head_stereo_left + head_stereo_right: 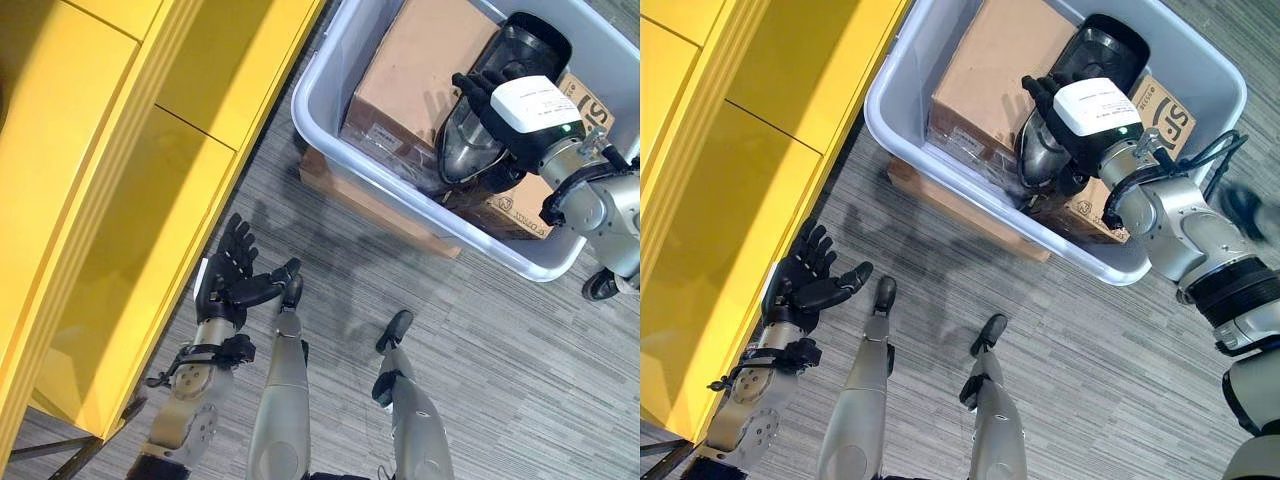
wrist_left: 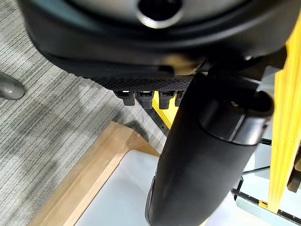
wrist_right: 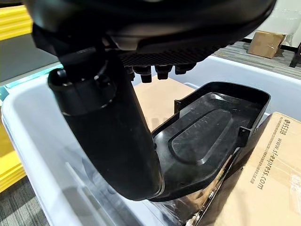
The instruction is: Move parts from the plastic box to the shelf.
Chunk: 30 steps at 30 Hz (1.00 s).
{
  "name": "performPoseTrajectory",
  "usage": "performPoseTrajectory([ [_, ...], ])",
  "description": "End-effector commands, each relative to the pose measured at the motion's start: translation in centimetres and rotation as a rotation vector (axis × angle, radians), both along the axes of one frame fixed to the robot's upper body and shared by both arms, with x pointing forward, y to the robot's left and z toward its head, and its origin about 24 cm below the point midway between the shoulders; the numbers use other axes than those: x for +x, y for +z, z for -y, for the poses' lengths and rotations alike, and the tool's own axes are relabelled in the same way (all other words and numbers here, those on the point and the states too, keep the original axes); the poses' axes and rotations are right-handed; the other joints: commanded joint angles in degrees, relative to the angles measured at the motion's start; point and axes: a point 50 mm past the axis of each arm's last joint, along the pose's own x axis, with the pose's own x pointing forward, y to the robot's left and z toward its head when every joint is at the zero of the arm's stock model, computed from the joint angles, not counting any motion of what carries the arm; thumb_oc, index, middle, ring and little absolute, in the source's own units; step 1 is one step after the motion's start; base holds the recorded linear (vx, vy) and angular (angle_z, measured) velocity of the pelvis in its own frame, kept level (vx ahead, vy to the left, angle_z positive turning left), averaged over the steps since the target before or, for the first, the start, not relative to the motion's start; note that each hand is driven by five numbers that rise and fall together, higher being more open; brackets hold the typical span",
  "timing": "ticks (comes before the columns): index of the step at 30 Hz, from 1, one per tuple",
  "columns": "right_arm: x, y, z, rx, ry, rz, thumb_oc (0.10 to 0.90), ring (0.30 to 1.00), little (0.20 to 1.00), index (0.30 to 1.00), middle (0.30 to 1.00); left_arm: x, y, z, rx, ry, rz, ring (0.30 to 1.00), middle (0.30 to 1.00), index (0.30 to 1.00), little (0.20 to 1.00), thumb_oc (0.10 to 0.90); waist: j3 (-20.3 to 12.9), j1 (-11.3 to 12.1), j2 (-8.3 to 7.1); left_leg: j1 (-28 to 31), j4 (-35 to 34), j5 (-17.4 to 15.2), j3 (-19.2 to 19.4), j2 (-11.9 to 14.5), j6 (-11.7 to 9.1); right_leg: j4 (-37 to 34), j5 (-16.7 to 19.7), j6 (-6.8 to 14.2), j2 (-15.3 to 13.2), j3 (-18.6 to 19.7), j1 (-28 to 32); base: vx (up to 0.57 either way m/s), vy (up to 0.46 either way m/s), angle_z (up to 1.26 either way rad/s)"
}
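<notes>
Reaching for black part [image 1: 497, 100] in box [image 1: 330, 60], upper right: right hand [image 1: 500, 105] open over it; lifting straight avoids snagging. Left hand [image 1: 228, 280] hanging open, empty.

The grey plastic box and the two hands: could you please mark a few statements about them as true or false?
1. The right hand is over the grey plastic box, on a black moulded plastic part. True.
2. The black moulded plastic part already lies on the yellow shelf. False: it is in the box, by the right hand.
3. The left hand is open and holds nothing. True.
4. The left hand is inside the box. False: it is above the grey striped floor, beside the shelf.
5. Brown cardboard boxes lie inside the grey plastic box. True.
</notes>
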Motion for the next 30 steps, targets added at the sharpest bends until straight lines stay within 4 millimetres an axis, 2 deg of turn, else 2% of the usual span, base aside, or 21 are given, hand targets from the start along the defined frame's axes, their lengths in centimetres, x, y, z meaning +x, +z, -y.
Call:
performPoseTrajectory([
  [1,-1.6,6.4,-0.2,0.071,0.043,0.251,0.9,1.0,1.0,1.0,1.0,-0.8,3.0,0.0,-0.007,-0.028,0.158,1.0,1.0,1.0,1.0,0.9,-0.4,-0.2,-0.97,0.8,-2.4,0.8,4.5,0.5,1.6,3.5,-13.0,3.9,-1.4,1.1,13.7,0.0,-0.002,-0.05],
  [10,-1.2,6.9,0.1,0.196,0.026,0.304,0.9,1.0,1.0,1.0,1.0,-0.8,2.9,0.0,-0.016,-0.014,0.154,1.0,1.0,1.0,1.0,0.9,-0.4,-0.5,-0.9,0.3,-2.4,0.7,4.7,0.5,1.9,3.6,-12.7,3.9,-1.3,1.4,12.9,0.0,0.0,0.0],
  [16,-0.6,7.1,0.2,0.48,0.066,0.357,0.9,1.0,1.0,1.0,1.0,-0.7,2.8,0.1,-0.044,-0.007,0.151,1.0,1.0,1.0,1.0,0.9,-0.4,-0.9,-0.65,-0.2,-2.3,0.7,4.9,0.5,2.0,3.8,-12.8,3.7,-1.2,1.6,12.2,0.0,0.0,0.0],
  [17,-0.6,7.1,0.2,0.481,0.066,0.357,0.9,1.0,1.0,1.0,1.0,-0.7,2.8,0.1,-0.043,-0.007,0.151,1.0,1.0,1.0,1.0,0.9,-0.4,-0.9,-0.69,-0.2,-2.3,0.7,4.9,0.5,2.0,3.9,-12.8,3.7,-1.2,1.6,12.2,0.0,0.0,0.0],
  [21,0.0,6.9,-0.6,0.722,0.136,0.357,0.9,1.0,1.0,1.0,1.0,-0.7,2.7,0.2,-0.059,0.002,0.141,1.0,1.0,1.0,1.0,0.9,-0.4,-1.1,-0.57,-0.6,-2.3,0.6,5.1,0.5,2.1,4.0,-12.8,3.5,-1.1,2.0,11.7,0.0,0.0,0.0],
  [24,0.1,6.9,-0.8,0.734,0.137,0.355,0.9,1.0,1.0,1.0,1.0,-0.7,2.6,0.2,-0.061,0.0,0.136,1.0,1.0,1.0,1.0,0.9,-0.4,-1.1,-0.67,-0.7,-2.3,0.7,5.1,0.6,2.1,4.1,-12.8,3.5,-1.0,2.1,11.6,0.0,0.0,0.0],
  [30,0.7,7.5,-1.0,0.895,0.164,0.367,0.9,1.0,1.0,1.0,1.0,-0.8,2.7,0.4,-0.073,-0.008,0.134,1.0,1.0,1.0,1.0,0.9,-0.4,-1.1,-0.55,-1.3,-2.0,0.4,5.0,0.5,2.2,4.5,-13.1,3.3,-0.9,2.3,11.0,0.0,0.0,0.0],
])
